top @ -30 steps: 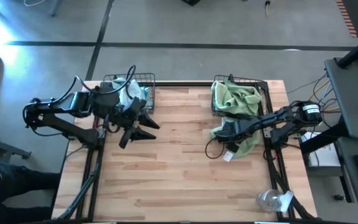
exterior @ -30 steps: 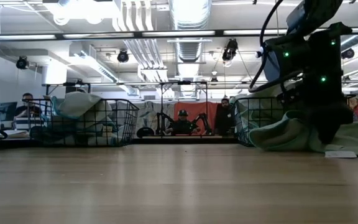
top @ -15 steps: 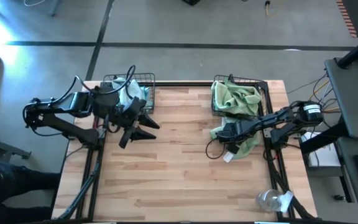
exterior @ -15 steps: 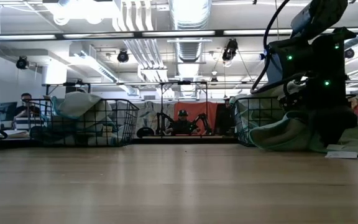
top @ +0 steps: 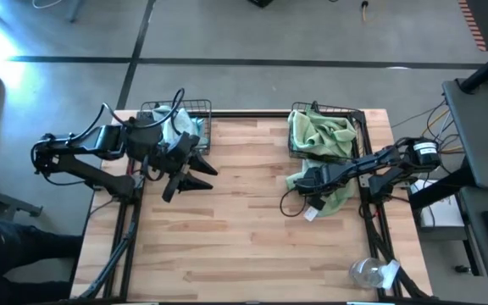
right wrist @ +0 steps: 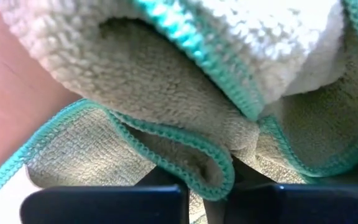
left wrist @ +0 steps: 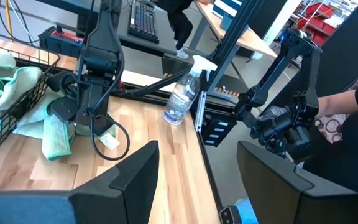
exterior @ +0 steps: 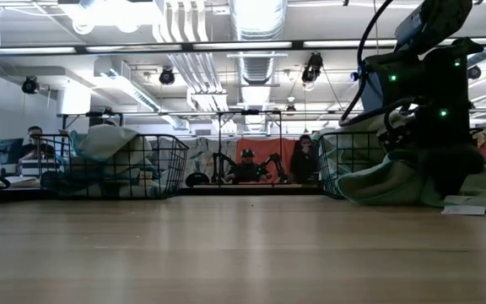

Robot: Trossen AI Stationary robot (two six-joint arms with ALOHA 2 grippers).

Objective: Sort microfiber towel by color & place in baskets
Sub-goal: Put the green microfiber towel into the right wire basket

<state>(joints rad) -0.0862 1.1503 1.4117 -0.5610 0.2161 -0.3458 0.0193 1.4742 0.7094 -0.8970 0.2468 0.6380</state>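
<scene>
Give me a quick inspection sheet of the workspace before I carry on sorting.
Surface: wooden table, mostly bare.
Job's things: pale green towel on the table by the right basket, which holds green towels; left basket holds light cloths.
Clutter: spray bottle at the table edge.
Grippers: right gripper shut on the pale green towel; left gripper open, empty, beside the left basket.
Cables: black cable loop hanging from the right arm.
Surroundings: people seated in the room behind.

Bare table [top: 244, 229] lies open between the baskets [top: 195, 114]; a green towel [top: 339, 196] and bottle [top: 369, 272] crowd the right edge.
</scene>
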